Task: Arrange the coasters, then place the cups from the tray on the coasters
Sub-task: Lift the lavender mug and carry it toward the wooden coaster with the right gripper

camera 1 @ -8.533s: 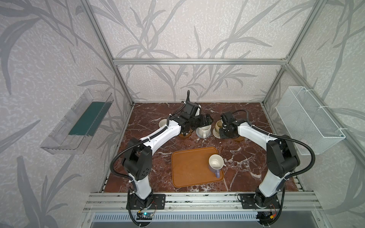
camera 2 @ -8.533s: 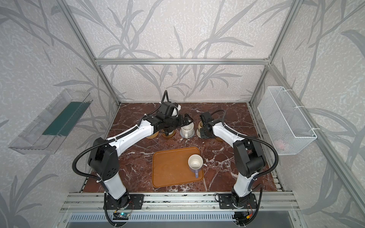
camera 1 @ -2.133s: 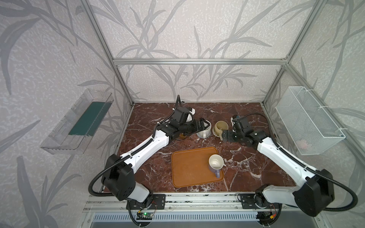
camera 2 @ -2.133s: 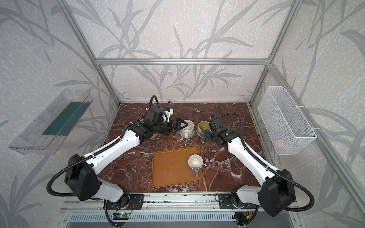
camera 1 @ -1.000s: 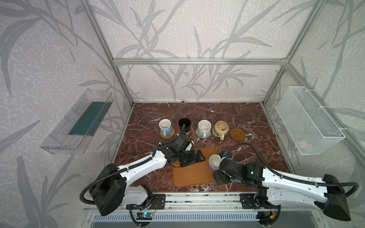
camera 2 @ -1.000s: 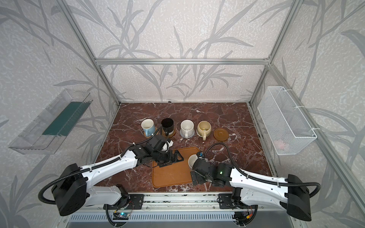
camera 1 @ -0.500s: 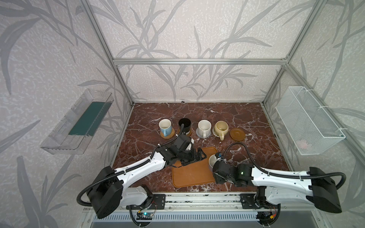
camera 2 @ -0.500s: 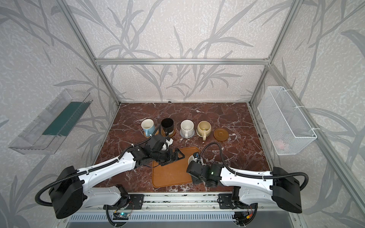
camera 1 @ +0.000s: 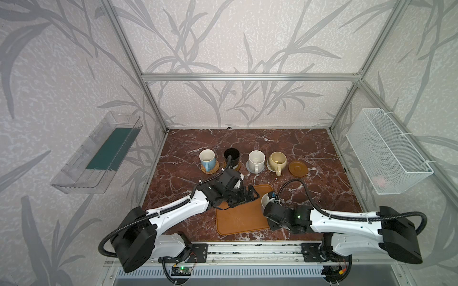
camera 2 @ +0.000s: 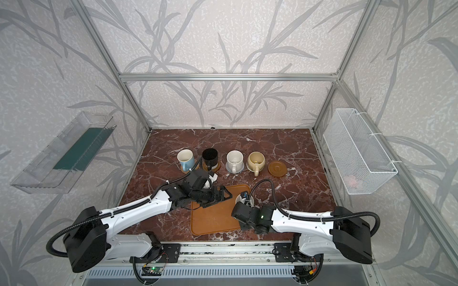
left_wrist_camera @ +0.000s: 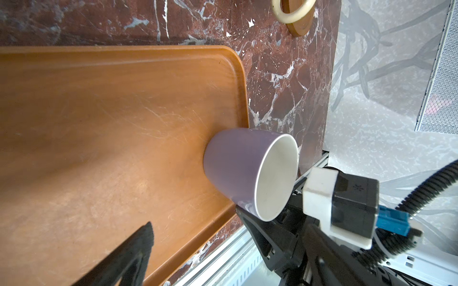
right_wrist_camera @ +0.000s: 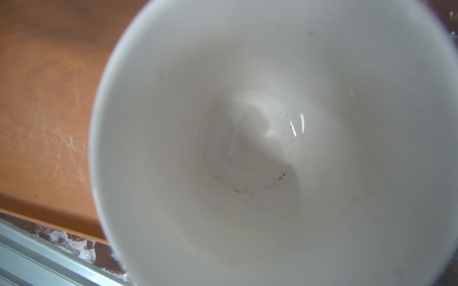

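A lavender cup is found standing on the right edge of the orange tray, near the front of the marble table. The right gripper is positioned at this cup's near side, hidden under its own wrist; whether its jaws are pinched on the cup cannot be told. In the right wrist view the cup's white inside fills the frame. The left gripper is held over the tray's back half, jaws spread wide and holding nothing, just beside the cup.

Further back, four cups are set in a row on coasters: a light blue cup, a black cup, a speckled white cup and a cream cup. At the row's right end a brown coaster is left bare. The path between it and the tray is crossed by the right arm's cable.
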{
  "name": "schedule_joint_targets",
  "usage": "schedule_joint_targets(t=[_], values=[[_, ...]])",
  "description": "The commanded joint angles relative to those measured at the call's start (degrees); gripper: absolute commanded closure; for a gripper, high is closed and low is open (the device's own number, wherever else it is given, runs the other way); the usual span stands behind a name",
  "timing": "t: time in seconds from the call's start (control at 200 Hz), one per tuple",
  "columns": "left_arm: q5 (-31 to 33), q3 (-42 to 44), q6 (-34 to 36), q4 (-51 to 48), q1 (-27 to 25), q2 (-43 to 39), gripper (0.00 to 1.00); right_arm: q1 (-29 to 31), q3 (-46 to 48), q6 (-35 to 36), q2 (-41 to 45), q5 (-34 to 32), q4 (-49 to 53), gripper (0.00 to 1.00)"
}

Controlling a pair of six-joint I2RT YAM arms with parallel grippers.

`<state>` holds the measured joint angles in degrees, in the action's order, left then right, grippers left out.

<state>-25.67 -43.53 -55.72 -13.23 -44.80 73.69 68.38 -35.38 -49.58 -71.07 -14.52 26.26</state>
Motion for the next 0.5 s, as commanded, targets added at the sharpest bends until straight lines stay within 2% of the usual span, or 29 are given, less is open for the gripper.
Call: schedule_joint_targets(t=[0.0, 0.14, 0.345, 0.495], values=[[0.5, -0.9, 0.1, 0.1, -0.3, -0.2, 0.03, 0.4, -1.1, -0.6, 0.9, -0.9, -0.8, 0.76], [0.7, -1.6, 0.4, -0.3, -0.3, -0.6, 0.03, 0.4, -1.5, -0.4, 1.1, -1.2, -0.1, 0.79], [0.5, -1.7, 0.4, 0.1, -0.3, -0.7, 0.03, 0.4, -2.5, -0.3, 3.4, -2.0, 1.0, 0.89], [0.1, -1.8, 0.5, 0.6, -0.3, -0.8, 0.03, 0.3, -3.3, 0.3, 4.3, -2.7, 1.5, 0.92]])
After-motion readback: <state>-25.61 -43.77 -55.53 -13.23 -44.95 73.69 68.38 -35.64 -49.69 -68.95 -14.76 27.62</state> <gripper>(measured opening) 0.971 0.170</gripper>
